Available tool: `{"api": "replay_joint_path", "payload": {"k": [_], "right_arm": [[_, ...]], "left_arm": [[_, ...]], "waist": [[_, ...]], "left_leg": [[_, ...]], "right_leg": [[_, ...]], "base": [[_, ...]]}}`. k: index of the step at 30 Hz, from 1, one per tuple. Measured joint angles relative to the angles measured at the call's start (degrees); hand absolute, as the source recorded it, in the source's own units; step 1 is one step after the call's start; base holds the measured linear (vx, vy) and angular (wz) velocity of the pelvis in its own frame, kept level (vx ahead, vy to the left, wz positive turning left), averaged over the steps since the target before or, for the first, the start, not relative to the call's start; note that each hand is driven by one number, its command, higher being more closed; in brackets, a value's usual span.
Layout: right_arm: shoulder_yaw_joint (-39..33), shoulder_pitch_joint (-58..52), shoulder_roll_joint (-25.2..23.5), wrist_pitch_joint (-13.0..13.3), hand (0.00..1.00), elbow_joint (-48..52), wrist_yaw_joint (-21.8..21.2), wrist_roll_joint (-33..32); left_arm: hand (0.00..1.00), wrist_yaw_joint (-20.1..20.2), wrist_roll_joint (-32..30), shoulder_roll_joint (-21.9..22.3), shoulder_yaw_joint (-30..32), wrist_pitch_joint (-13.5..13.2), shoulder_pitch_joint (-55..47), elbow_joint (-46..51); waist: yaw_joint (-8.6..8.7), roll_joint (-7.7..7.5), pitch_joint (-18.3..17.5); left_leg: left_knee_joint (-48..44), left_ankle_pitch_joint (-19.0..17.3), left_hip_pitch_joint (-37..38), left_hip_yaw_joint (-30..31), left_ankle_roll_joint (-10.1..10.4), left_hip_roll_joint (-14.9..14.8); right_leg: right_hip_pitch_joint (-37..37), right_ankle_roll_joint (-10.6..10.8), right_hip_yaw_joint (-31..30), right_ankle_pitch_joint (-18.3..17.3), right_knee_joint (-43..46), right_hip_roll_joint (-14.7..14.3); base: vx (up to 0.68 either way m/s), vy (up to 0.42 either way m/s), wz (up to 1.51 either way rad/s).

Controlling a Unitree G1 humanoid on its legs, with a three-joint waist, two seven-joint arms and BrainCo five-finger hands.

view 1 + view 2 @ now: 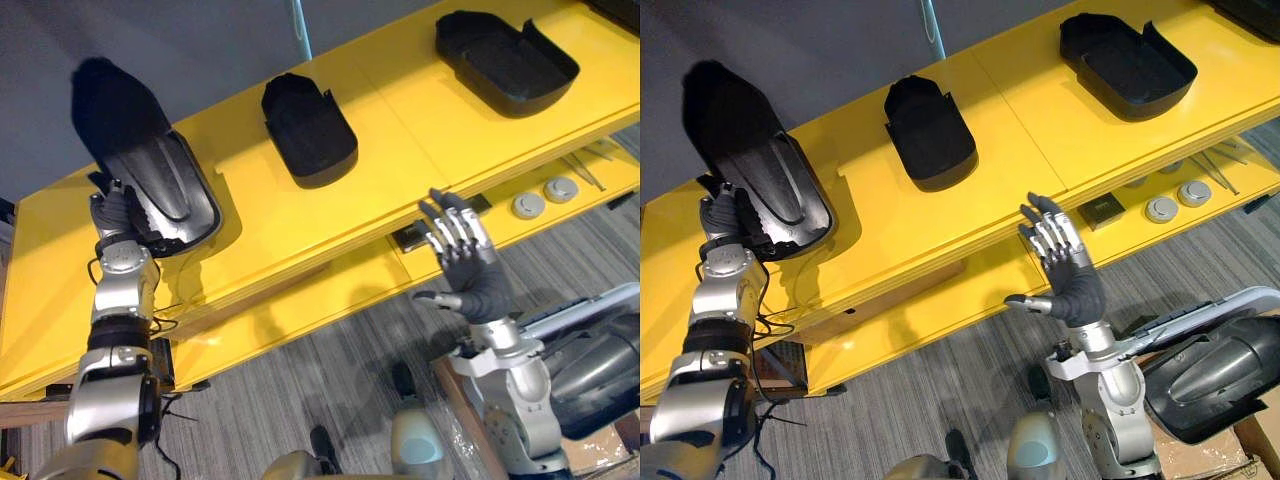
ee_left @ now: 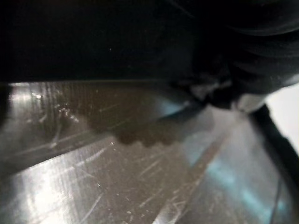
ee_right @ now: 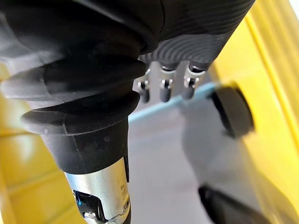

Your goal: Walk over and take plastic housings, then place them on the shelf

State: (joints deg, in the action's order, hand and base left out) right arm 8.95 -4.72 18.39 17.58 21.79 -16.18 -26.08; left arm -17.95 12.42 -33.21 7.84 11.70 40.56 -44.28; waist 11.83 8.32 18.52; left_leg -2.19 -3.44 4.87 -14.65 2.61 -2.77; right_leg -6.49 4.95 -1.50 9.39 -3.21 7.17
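Note:
Three black plastic housings are on or above the yellow shelf (image 1: 420, 150). The left housing (image 1: 165, 185) is held in the air over the top board at its left end, and my left hand (image 1: 115, 218) is curled round its near edge. Its glossy scratched surface (image 2: 117, 177) is close up in the left wrist view. The middle housing (image 1: 310, 130) and the right housing (image 1: 505, 60) lie hollow side up, apart from both hands. My right hand (image 1: 475, 275) hangs open in the air in front of the shelf's edge, fingers (image 3: 163, 88) straight, holding nothing.
The lower shelf board carries two round grey discs (image 1: 528, 206) and a small dark square part (image 1: 1103, 211). Another dark housing (image 1: 1220, 375) lies at the lower right beside my right arm. Grey carpet (image 1: 300, 380) runs before the shelf.

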Motion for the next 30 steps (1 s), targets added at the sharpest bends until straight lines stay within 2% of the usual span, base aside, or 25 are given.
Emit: {"api": "replay_joint_path", "payload": {"k": [1, 4, 8, 11, 14, 15, 20, 22, 26, 28, 29, 30], "right_arm": [[0.9, 0.4, 0.3, 0.0, 0.00, 0.1, -0.1, 0.0], [3.0, 2.7, 0.7, 0.1, 0.00, 0.3, -1.3, -0.1], [6.5, 6.1, 1.1, 0.1, 0.00, 1.9, -2.2, -0.1], [9.4, 7.9, 1.1, 0.0, 0.00, 2.6, -2.2, -0.1], [10.6, 9.1, 1.0, -0.5, 0.00, 3.2, -2.0, -0.3], [11.1, 10.2, 1.1, -0.6, 0.00, 4.2, -1.9, -0.4], [12.8, 13.2, 1.0, -1.4, 0.00, 6.0, -0.9, -0.4], [13.1, 13.6, 1.0, -2.4, 0.00, 6.5, 0.1, -0.3], [13.1, 13.6, 1.1, -2.7, 0.00, 6.8, 0.2, -0.3], [13.0, 13.6, 1.1, -2.7, 0.00, 6.9, 0.2, -0.3], [12.9, 13.6, 1.1, -2.7, 0.00, 7.0, 0.2, -0.3], [12.8, 13.5, 1.1, -2.7, 0.00, 7.0, 0.2, -0.3]], "left_arm": [[1.00, 1.1, 0.0, -0.4, -0.1, 0.9, 0.0, -0.8], [1.00, 3.4, 0.6, -1.3, -0.1, 1.4, 0.3, -2.5], [1.00, 4.0, 0.7, -2.3, -0.1, 1.3, 3.5, -3.0], [1.00, 4.7, 0.7, -2.3, -1.0, 1.3, 3.9, -3.0], [1.00, 4.8, 0.5, -2.3, -2.4, 1.3, 4.5, -2.0], [1.00, 4.7, 0.6, -2.3, -2.5, 1.2, 5.4, -1.4], [1.00, 4.7, 0.7, -2.4, -4.5, 1.8, 9.2, -0.2], [1.00, 4.7, 1.3, -2.3, -5.4, 2.3, 10.3, 0.5], [1.00, 4.6, 1.3, -2.3, -6.7, 3.3, 12.5, 0.6], [1.00, 3.3, 3.0, -2.3, -6.7, 3.7, 13.2, 0.6], [0.00, 2.9, 3.2, -2.3, -6.7, 3.9, 13.3, 0.6], [0.00, 2.7, 3.5, -2.3, -6.7, 4.2, 13.4, 0.7]], "waist": [[0.02, -0.02, 0.0], [0.01, -0.34, 1.4], [-0.09, -0.88, 3.8], [0.10, -0.97, 4.1], [-0.02, -1.26, 4.7], [-0.06, -1.46, 6.1], [-0.09, -1.29, 8.2], [0.09, -1.28, 8.4], [0.27, -1.28, 8.4], [0.25, -1.28, 8.4], [0.16, -1.28, 8.4], [0.13, -1.28, 8.4]], "left_leg": [[-0.1, 0.0, 0.0, 0.0, 0.0, 0.2], [-0.7, 0.0, -0.2, -0.1, 0.0, 0.7], [-1.2, -0.1, -2.5, 0.0, 0.0, 1.2], [-0.4, -0.1, -3.3, 0.1, 0.1, 1.7], [-0.4, -0.4, -4.2, 0.1, 0.1, 2.0], [-0.7, -0.5, -4.5, 0.2, 0.0, 2.3], [-2.5, -0.5, -8.0, 0.3, 0.1, 2.6], [-2.5, -0.4, -8.1, 0.0, 0.2, 2.6], [-2.5, -0.4, -8.6, -0.2, 0.2, 2.5], [-2.5, -0.4, -8.8, -0.5, 0.2, 2.4], [-2.5, -0.4, -8.8, -0.9, 0.2, 2.4], [-2.5, -0.5, -8.8, -1.4, 0.2, 2.4]], "right_leg": [[-0.2, 0.0, -0.1, 0.0, 0.3, 0.1], [-0.8, 0.1, -0.3, -0.3, 1.8, 1.0], [-3.7, 0.4, -0.1, -0.4, 4.3, 1.5], [-5.6, 1.0, -0.1, -0.9, 6.4, 1.9], [-7.5, 1.0, 0.1, -1.7, 9.1, 2.4], [-8.1, 1.4, 0.1, -2.2, 10.4, 2.9], [-11.7, 1.3, 0.1, -2.5, 13.1, 3.6], [-12.7, 1.4, -0.1, -2.8, 14.4, 3.7], [-13.8, 1.4, -0.4, -3.8, 16.0, 3.7], [-14.2, 1.5, -0.7, -4.0, 16.2, 3.6], [-14.4, 1.5, -0.8, -4.1, 16.4, 3.5], [-14.5, 1.5, -1.0, -4.2, 16.6, 3.5]], "base": [[-0.04, 0.016, -0.03], [-0.04, 0.042, -0.01], [-0.10, 0.013, 0.11], [-0.07, 0.004, 0.11], [-0.07, 0.005, 0.15], [-0.10, -0.020, 0.14], [-0.06, -0.025, 0.10], [0.02, -0.028, -0.03], [0.04, -0.041, 0.01], [0.04, -0.043, 0.00], [0.03, -0.029, -0.03], [0.02, -0.027, -0.04]]}}
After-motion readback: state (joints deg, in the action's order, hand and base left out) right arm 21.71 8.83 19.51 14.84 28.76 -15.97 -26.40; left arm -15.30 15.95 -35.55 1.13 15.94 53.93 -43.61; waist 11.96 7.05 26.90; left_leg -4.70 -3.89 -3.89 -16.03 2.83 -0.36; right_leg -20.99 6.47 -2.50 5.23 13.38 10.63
